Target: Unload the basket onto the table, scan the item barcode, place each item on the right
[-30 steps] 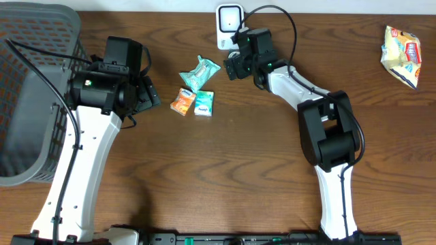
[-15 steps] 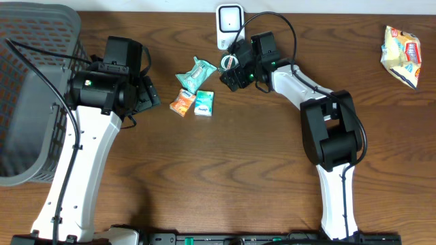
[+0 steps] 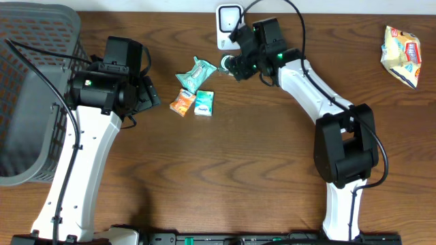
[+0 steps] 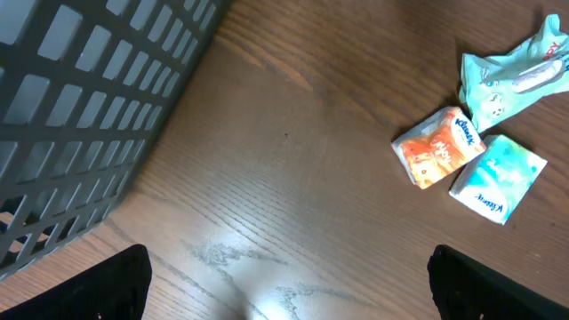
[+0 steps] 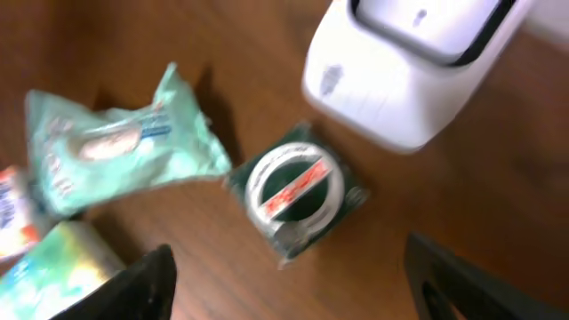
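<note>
Frankly, little of the job was done. My right gripper [image 5: 289, 253] hung over the small square green packet [image 5: 298, 191], fingers spread to either side with nothing pinched. The green packet lay flat on the table [image 5: 498, 196], just beside the white scanner [image 5: 400, 71], with a teal packet [image 5: 116, 151] near its other side. I judged that the pickup and the showing of its barcode were both left to do. My left gripper [image 4: 286, 289] sat spread and empty, well apart.

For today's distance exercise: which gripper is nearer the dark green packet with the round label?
Right. The right gripper hangs above the dark green packet; the left gripper is well away.
</note>
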You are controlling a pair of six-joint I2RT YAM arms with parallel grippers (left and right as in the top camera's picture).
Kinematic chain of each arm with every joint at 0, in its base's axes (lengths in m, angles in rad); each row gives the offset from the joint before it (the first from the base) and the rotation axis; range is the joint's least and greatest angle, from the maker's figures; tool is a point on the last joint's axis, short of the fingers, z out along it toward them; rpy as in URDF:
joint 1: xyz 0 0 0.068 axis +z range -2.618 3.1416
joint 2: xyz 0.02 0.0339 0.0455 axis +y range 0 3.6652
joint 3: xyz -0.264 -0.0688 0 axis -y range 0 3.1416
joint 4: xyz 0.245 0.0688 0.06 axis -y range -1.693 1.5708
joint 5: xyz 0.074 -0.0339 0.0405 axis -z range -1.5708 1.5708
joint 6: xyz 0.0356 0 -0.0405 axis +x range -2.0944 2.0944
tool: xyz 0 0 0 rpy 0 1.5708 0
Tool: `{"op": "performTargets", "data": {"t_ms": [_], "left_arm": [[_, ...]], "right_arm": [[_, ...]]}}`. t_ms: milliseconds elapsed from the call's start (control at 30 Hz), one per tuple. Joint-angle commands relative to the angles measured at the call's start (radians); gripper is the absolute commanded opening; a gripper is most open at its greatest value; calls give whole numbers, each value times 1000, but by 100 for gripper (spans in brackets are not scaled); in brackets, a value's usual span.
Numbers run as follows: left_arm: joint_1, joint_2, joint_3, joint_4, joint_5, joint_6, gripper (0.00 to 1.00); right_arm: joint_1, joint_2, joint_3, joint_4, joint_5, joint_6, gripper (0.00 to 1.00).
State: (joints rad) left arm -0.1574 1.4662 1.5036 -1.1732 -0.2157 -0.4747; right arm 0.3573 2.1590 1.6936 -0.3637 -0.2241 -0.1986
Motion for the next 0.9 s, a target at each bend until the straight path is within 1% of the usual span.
{"op": "performTargets", "data": {"t_ms": [0,33,100,167,200,267,500,633,733,800,867], "left_arm": [[4,4,-1,-4,-14,-10,98],[4,4,-1,-4,-14,-10,97],[4,4,-1,-4,-13,-10,98],[4,4,-1,-4,-14,-10,98],[4,4,-1,-4,-13,-10,97],[4,4,-1,-4,-14,-10,98],[4,4,-1,-4,-14,-10,98],[4,4,-1,-4,-13,-10,98],[4,4,-1,-4,-13,-10,98],[4,4,-1,-4,-14,-10,98],[4,4,-1,-4,-14,-10,98]], "right_arm": [[3,53,0,89,65,-8,71],[3,74,0,121,63,-8,71],[3,128,0,175,21,-8,83],[3,161,0,202,-32,-9,91],[3,177,0,216,-52,-9,93],[4,197,0,231,-71,-11,94],[5,207,0,228,-98,-44,91],[5,204,0,180,-149,-69,86],[5,189,0,98,-179,-91,81],[5,163,0,25,-178,-95,80],[5,122,0,-59,-169,-102,73]]}}
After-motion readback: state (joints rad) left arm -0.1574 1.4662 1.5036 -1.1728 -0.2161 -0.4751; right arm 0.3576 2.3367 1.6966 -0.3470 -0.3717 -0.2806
